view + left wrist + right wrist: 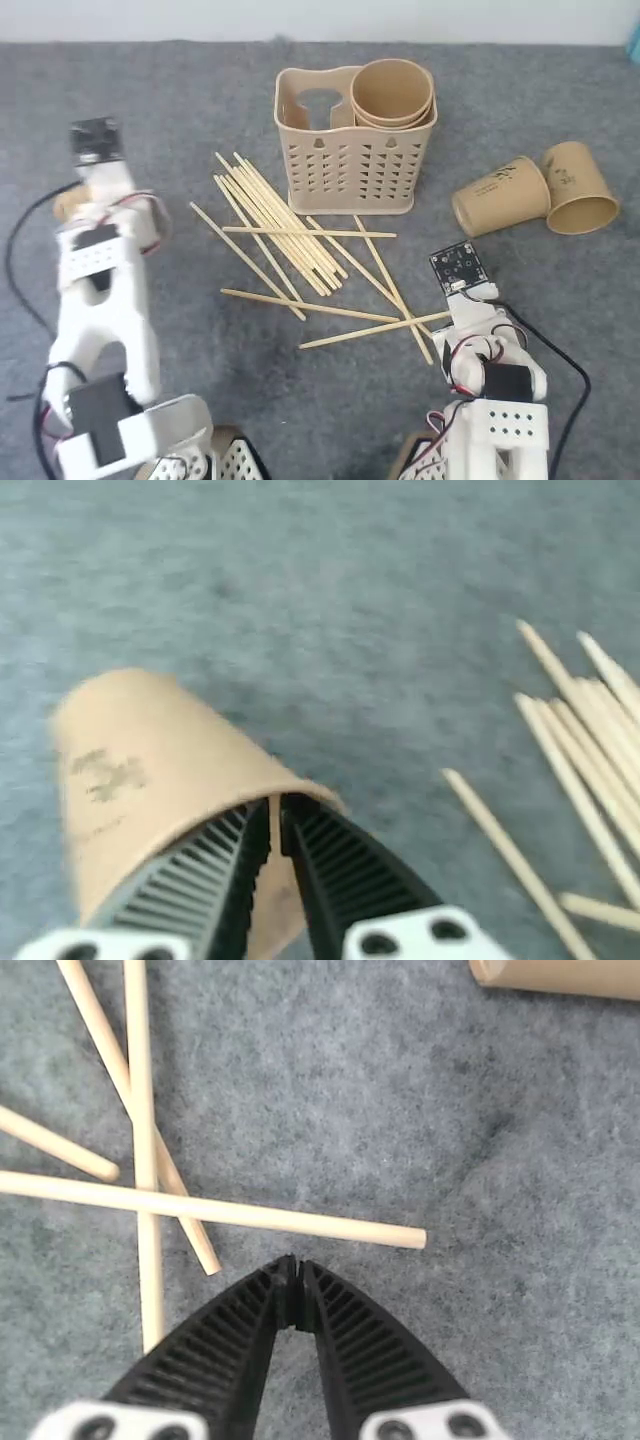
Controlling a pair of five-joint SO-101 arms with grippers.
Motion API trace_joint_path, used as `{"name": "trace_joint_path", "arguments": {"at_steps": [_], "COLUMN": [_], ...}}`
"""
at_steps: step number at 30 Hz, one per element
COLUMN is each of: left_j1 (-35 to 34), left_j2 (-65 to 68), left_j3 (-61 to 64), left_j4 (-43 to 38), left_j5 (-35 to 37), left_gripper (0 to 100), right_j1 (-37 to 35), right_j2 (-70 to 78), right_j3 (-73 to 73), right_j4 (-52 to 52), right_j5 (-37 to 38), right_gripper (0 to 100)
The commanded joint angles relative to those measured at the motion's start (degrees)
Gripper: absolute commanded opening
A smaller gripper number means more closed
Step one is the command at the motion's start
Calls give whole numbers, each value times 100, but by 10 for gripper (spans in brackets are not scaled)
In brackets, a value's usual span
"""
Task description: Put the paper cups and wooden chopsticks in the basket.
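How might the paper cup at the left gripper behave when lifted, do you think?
The paper cup looks thin-walled, so likely light. The left gripper appears shut on its rim alone, so the wall may dent. Released on its side, its round body might roll.

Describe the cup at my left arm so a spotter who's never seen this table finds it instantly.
From the basket at the back, go left past the chopsticks to the left arm. The paper cup lies on its side at that arm's end effector. It is the lone cup on that side; two others lie right of the basket.
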State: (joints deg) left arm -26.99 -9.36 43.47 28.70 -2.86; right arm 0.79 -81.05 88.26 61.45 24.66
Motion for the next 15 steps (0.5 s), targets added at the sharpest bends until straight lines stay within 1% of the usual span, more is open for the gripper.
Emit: {"name": "trace_joint_path", "arguments": {"at_steps": [1,5,10,15], "left_j1": [-659,-993,-1064,-1134], "left_j2": [-18,26,53,580], "left_j3": [-576,-848,-945,-1051], "left_j4": [-114,-149,-193,-703], "left_j5": [-26,-44,-35,-18], "left_gripper": [15,17,19,19], "right_j1": [4,4,4,4], "right_j2": [-119,-119,-119,-119], "right_j3": [-44,-44,-44,-44], "right_j4": [-31,-31,-31,-31], "right_j5": [-26,-26,-26,-26], "right_gripper": [8,8,8,8]}}
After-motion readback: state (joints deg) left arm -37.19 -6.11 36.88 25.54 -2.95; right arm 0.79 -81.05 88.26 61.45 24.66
